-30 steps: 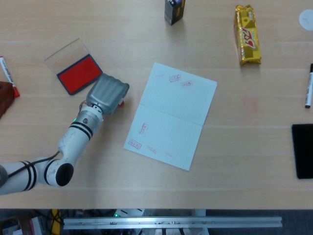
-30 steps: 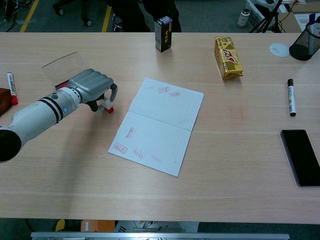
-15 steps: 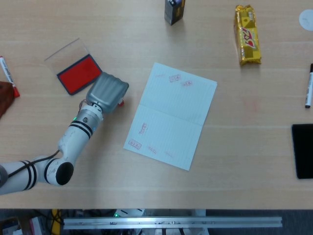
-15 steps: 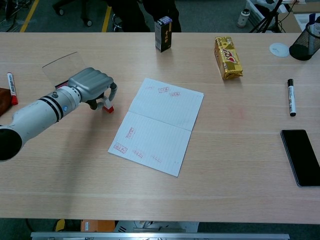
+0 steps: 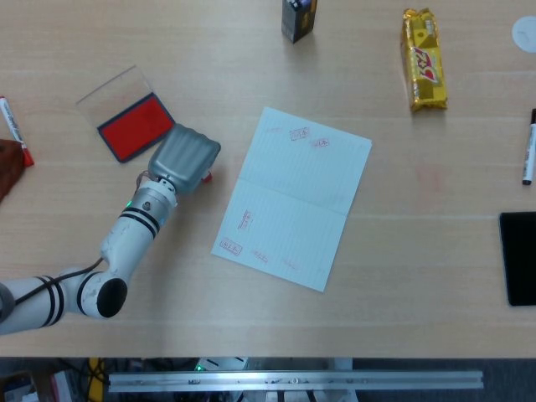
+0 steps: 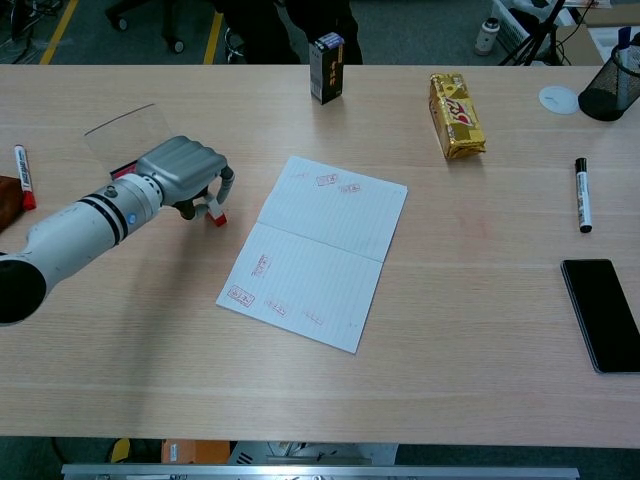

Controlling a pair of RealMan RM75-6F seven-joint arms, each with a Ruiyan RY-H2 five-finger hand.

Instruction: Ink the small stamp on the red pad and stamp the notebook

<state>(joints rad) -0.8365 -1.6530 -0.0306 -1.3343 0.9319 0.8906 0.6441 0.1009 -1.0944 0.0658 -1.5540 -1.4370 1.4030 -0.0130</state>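
Note:
My left hand (image 5: 184, 159) (image 6: 180, 170) hovers low over the table just right of the red ink pad (image 5: 134, 126), fingers curled down around the small stamp (image 5: 207, 175) (image 6: 215, 212). The stamp is white with a red base and peeks out under the fingertips, close to the tabletop. The pad's clear lid (image 5: 113, 90) (image 6: 125, 125) stands open behind it; in the chest view the hand hides most of the pad. The open notebook (image 5: 293, 197) (image 6: 315, 250) lies to the right of the hand and bears several red stamp marks. My right hand shows in neither view.
A red marker (image 5: 15, 130) (image 6: 22, 175) lies at the far left. At the back stand a dark box (image 5: 297, 18) (image 6: 325, 67) and a yellow snack pack (image 5: 423, 59) (image 6: 455, 115). On the right lie a black marker (image 6: 581, 195) and a phone (image 6: 603, 313).
My left hand has stayed in place with the stamp under its fingers. Nothing moved.

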